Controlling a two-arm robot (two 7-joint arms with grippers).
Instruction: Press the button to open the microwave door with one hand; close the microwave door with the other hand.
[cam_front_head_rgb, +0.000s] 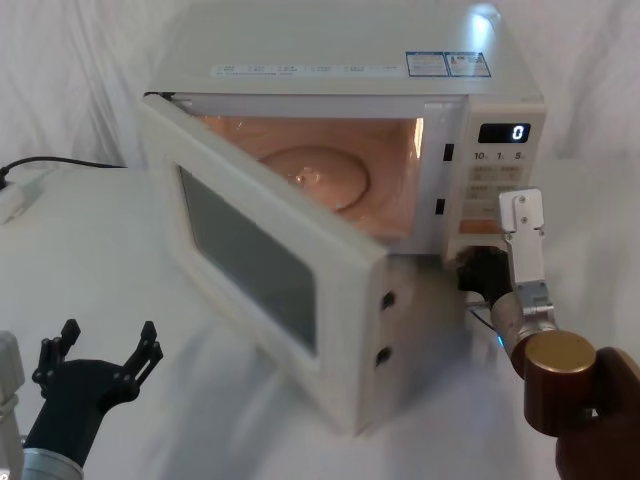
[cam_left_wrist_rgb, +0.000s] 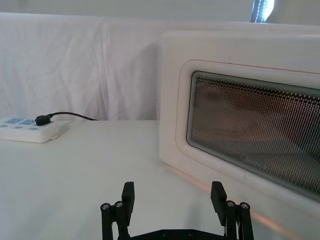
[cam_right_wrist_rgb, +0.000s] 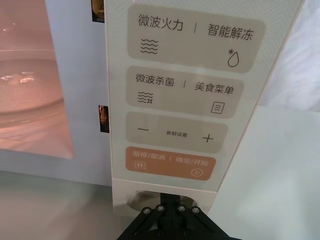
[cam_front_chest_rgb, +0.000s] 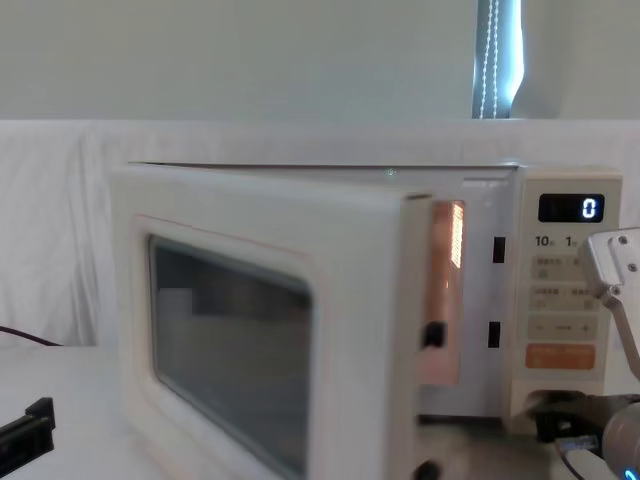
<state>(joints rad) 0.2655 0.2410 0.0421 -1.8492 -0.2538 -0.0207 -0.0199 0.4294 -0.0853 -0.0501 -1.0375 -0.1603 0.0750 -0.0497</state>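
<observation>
Since the broad cream microwave door (cam_front_head_rgb: 262, 265) with its dark window stands swung open at one o'clock from your wide-open left gripper (cam_front_head_rgb: 108, 345), push its outer face gently shut, while the right gripper (cam_right_wrist_rgb: 169, 216), fingers unclear, sits at the wide cream button (cam_right_wrist_rgb: 137, 201).

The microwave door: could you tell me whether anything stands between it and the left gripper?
Nothing visible does: bare table lies between the open left gripper and the swung-open microwave door.
</observation>
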